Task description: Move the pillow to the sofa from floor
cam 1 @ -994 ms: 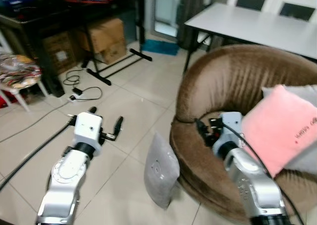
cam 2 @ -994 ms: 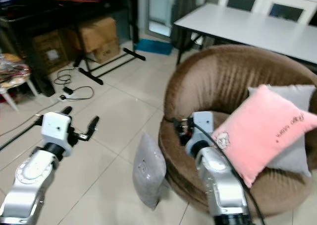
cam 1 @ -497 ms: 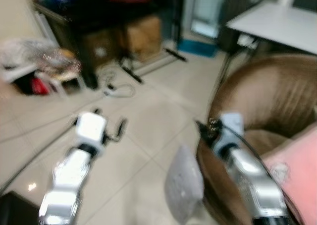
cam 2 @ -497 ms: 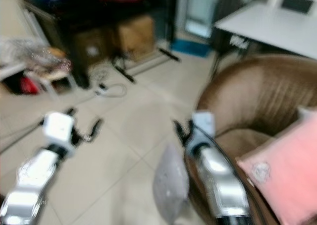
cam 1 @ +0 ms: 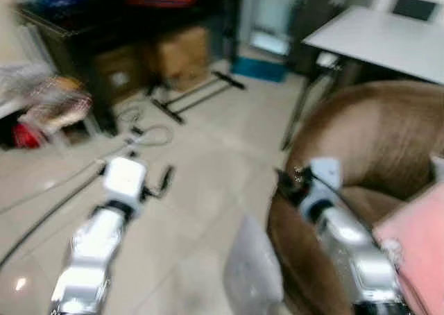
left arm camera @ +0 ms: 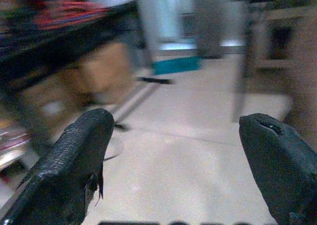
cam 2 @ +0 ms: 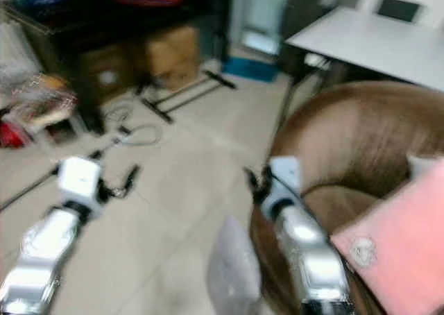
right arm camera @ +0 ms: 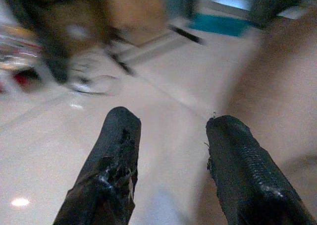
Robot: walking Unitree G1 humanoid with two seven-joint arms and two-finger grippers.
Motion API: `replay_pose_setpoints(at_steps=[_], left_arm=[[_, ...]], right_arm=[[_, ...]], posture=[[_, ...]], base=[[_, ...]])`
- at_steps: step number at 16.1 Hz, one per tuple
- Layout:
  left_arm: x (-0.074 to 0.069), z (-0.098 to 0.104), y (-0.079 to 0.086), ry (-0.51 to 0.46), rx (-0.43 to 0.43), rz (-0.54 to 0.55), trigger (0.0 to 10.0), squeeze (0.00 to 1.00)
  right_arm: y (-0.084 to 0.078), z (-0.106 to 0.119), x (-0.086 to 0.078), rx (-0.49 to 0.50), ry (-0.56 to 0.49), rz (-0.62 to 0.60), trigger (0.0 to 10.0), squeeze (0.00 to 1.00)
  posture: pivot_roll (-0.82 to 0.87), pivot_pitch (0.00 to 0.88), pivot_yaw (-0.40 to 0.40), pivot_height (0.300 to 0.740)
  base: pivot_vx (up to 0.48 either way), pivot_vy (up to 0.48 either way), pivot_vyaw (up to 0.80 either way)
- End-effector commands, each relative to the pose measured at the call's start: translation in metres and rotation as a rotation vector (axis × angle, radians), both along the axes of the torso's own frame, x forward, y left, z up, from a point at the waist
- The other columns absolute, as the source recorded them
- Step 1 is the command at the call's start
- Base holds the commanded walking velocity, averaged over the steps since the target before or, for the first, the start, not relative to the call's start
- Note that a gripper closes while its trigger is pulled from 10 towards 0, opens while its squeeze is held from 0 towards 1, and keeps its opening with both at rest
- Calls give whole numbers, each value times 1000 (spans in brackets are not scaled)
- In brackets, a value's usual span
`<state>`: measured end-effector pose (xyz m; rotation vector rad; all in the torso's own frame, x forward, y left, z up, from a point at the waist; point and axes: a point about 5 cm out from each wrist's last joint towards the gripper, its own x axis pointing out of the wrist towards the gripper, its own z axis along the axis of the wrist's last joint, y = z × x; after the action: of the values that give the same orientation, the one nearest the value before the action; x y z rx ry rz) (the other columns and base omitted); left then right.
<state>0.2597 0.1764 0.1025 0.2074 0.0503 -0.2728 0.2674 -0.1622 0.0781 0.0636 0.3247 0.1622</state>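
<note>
A grey pillow [cam 1: 253,277] stands on edge on the tiled floor, leaning against the round brown sofa [cam 1: 361,134]. A pink pillow [cam 2: 395,252] lies in the sofa seat. My right gripper [cam 1: 288,180] hovers by the sofa's rim, just above the grey pillow. In the right wrist view its fingers [right arm camera: 116,155] are spread, with floor and sofa edge between them. My left gripper [cam 1: 149,173] hangs over bare floor left of the pillow. Its fingers [left arm camera: 74,160] stand wide apart with nothing between them. All views are blurred.
A white table [cam 1: 374,41] stands behind the sofa. Cardboard boxes [cam 1: 173,55] sit under a dark bench at the back left. A black stand's legs [cam 1: 194,96] and cables [cam 1: 149,134] lie on the floor. A patterned stool [cam 1: 48,100] is far left.
The whole picture has swung and blurred, so the camera moved. Both arms have moved too, with fingers spread; the grey pillow still leans on the sofa.
</note>
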Motion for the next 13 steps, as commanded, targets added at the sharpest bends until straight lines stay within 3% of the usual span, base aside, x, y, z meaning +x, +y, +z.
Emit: replay_pose_setpoints(at_steps=[1,2,13], left_arm=[[0,2,8,-9,27,14,10000,0],[0,2,8,-9,28,14,10000,0],[0,-1,2,2,34,-35,10000,0]], right_arm=[[4,4,3,-3,-14,4,10000,0],[3,4,3,-7,-13,2,10000,0],[0,-1,-2,-20,2,8,10000,0]], posture=[[-95,0,-3,740],[-96,0,-4,740],[-100,0,-3,740]], base=[[330,0,-781],[322,0,-775],[0,0,0]])
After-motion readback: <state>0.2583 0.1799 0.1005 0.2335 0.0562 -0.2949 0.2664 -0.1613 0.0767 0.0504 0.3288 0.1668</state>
